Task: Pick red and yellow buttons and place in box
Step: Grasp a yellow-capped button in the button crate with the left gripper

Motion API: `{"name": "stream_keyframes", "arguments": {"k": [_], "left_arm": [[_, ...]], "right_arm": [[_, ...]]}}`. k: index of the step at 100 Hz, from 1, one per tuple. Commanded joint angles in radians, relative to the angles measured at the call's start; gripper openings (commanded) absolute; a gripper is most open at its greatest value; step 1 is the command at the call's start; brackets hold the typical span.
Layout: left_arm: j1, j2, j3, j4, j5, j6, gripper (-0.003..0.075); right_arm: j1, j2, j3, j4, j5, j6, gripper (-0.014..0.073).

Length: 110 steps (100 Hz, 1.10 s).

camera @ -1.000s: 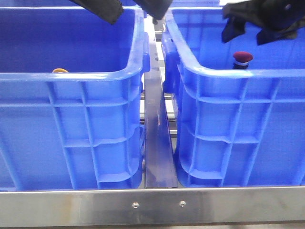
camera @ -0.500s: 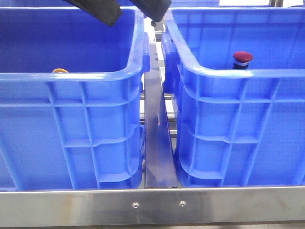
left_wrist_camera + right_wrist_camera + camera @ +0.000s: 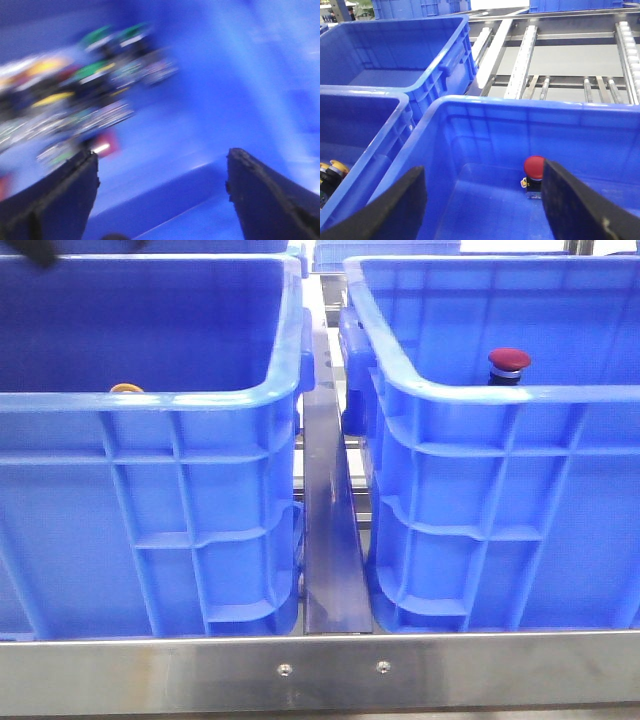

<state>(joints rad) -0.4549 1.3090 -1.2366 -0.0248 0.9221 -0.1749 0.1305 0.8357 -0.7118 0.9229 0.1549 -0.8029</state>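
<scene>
The red button (image 3: 509, 362) stands upright in the right box (image 3: 500, 540), by its far wall. A yellow button (image 3: 126, 389) peeks over the left box's (image 3: 150, 520) near rim. Both grippers – left (image 3: 160, 200), right (image 3: 485, 210) – have jaws spread wide, holding nothing.

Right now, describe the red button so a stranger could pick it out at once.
Of the two big blue crates side by side, take the right crate. Inside it, close to the far wall, stands the red button, seemingly alone on the crate floor. Its dark red domed cap on a dark body sets it apart; the yellow button barely peeks above the left crate's rim.
</scene>
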Motion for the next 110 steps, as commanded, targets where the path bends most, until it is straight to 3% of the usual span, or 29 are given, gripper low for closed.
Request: {"name": "stream_keyframes", "arguments": {"k": [1, 37, 88, 100, 110], "left_arm": [[0.032, 0.023, -0.058, 0.065, 0.048, -0.039, 0.0509], [0.113, 0.275, -0.205, 0.086, 0.171, -0.039, 0.0509], [0.129, 0.494, -0.331, 0.049, 0.156, -0.012, 0.0489], [0.129, 0.507, -0.331, 0.049, 0.155, -0.012, 0.0417], [0.129, 0.507, -0.331, 0.051, 0.145, -0.012, 0.0283]], "right_arm": [[-0.005, -0.012, -0.024, -0.003, -0.034, -0.006, 0.0505], [-0.005, -0.012, -0.024, -0.003, -0.04, -0.006, 0.0505], [-0.005, -0.012, -0.024, -0.003, -0.039, -0.006, 0.0505], [-0.005, -0.012, -0.024, -0.003, -0.039, -0.006, 0.0505], [-0.005, -0.012, -0.024, -0.003, -0.039, -0.006, 0.0505]]}}
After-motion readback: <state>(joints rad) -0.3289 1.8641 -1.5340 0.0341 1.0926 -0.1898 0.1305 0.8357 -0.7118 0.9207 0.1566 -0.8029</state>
